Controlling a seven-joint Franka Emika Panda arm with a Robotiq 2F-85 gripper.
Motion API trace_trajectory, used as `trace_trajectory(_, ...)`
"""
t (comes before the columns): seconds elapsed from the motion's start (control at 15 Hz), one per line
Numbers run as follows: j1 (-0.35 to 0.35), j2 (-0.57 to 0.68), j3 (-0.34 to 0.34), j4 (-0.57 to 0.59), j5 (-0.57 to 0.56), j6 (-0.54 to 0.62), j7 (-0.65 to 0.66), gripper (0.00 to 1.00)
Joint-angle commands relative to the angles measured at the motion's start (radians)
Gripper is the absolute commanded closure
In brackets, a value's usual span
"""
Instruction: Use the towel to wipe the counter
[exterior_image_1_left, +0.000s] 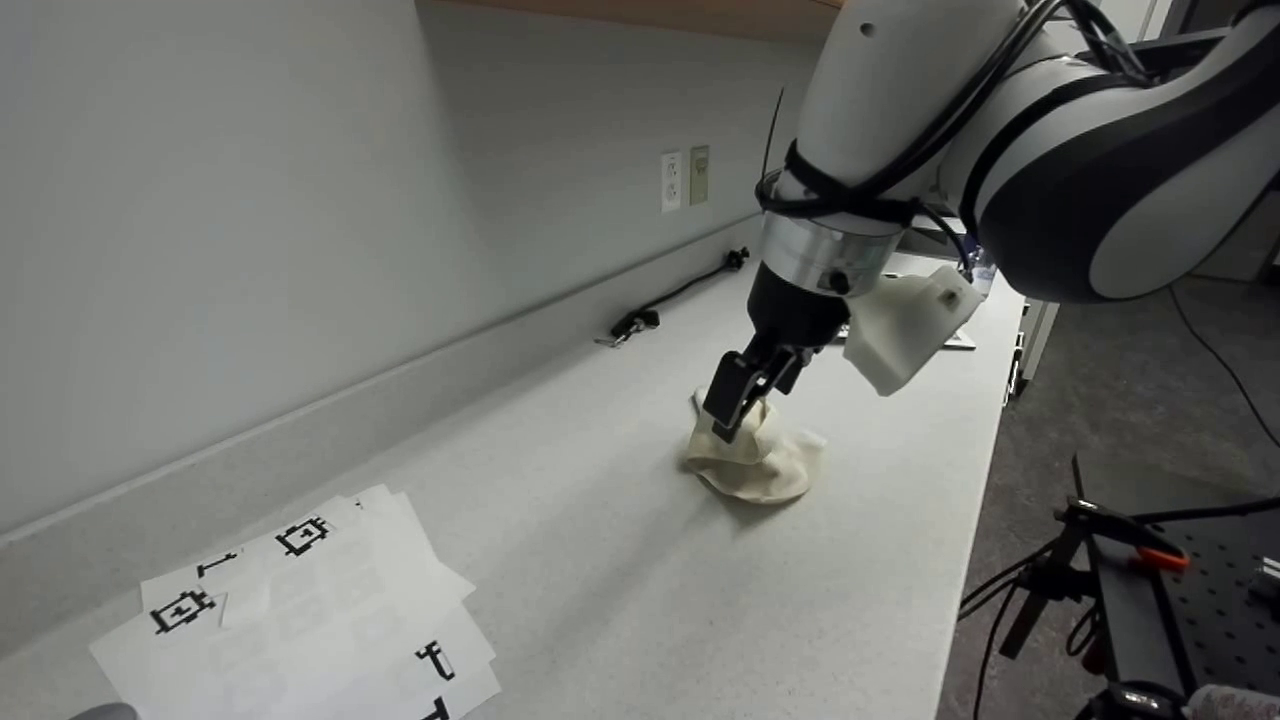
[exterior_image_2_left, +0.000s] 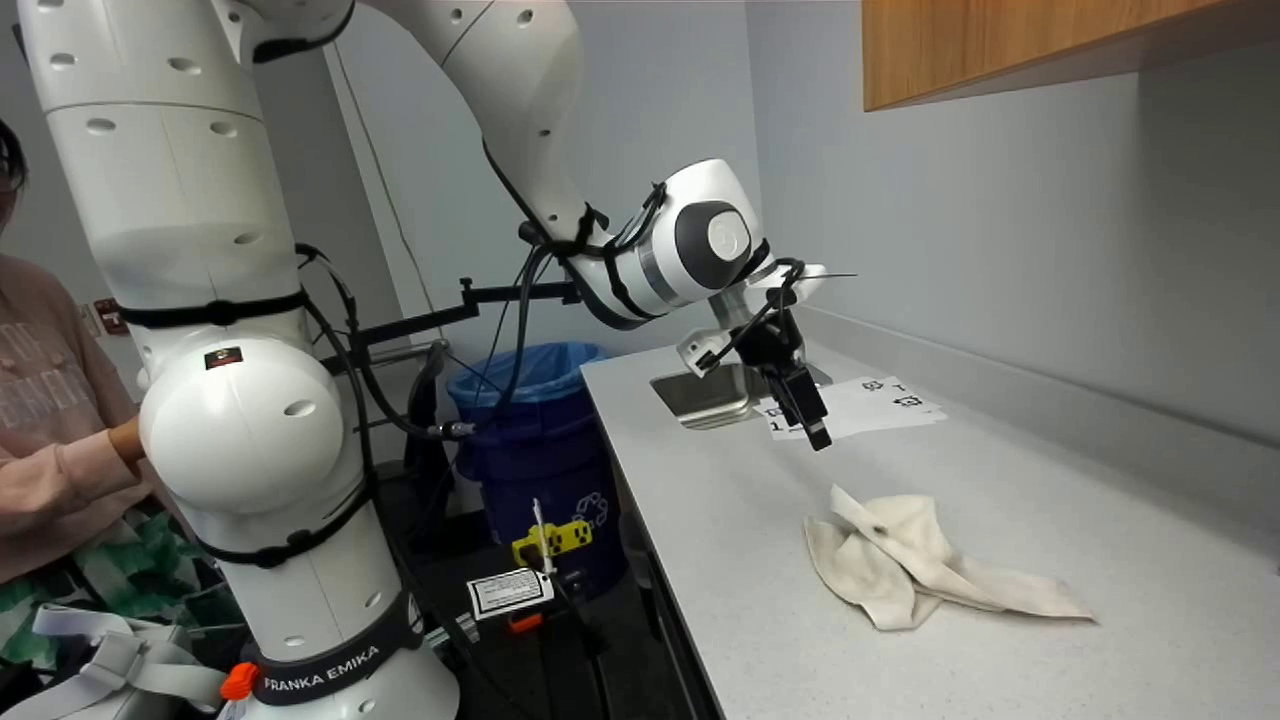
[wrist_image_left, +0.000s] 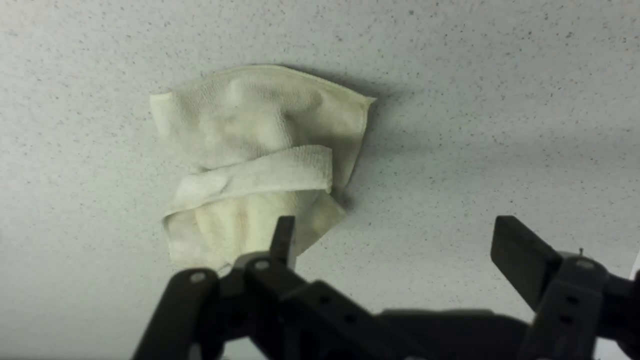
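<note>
In an exterior view, flat black fingers (exterior_image_1_left: 730, 392) are pointing down in front of a crumpled, cream-coloured cloth towel (exterior_image_1_left: 760, 475), which is lying on a pale, speckled tabletop (exterior_image_1_left: 700, 600). White paper sheets (exterior_image_1_left: 330, 630) with black printed marks are overlapping one another in the foreground. In an exterior view, the fingers are hovering above the tabletop, apart from the towel, and a silvery metal basin (exterior_image_2_left: 695, 400) is showing beyond them. In the wrist view, the fingers are standing wide apart, with tabletop showing between their tips; one is overlapping the towel's edge in line of sight, while its partner is hanging well to the side.
</note>
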Motion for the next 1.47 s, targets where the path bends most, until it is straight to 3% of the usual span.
trace_trajectory(0.0,-0.088,0.003,0.075,0.005,-0.007,-0.008,-0.010,0.00)
trace_trajectory(0.07,-0.023,0.006,0.002,0.004,-0.008,-0.006,-0.013,0.00)
trace_trajectory(0.53,-0.072,0.042,-0.066,0.016,-0.067,0.032,-0.050,0.00)
trace_trajectory(0.6,-0.155,0.062,0.001,0.028,-0.076,0.042,-0.062,0.00)
trace_trajectory(0.67,-0.099,0.084,-0.067,0.035,-0.068,0.060,-0.078,0.00)
trace_trajectory(0.93,-0.123,0.185,-0.072,0.090,-0.064,0.139,-0.116,0.00)
trace_trajectory(1.4,-0.119,0.310,-0.073,0.173,-0.060,0.157,-0.113,0.00)
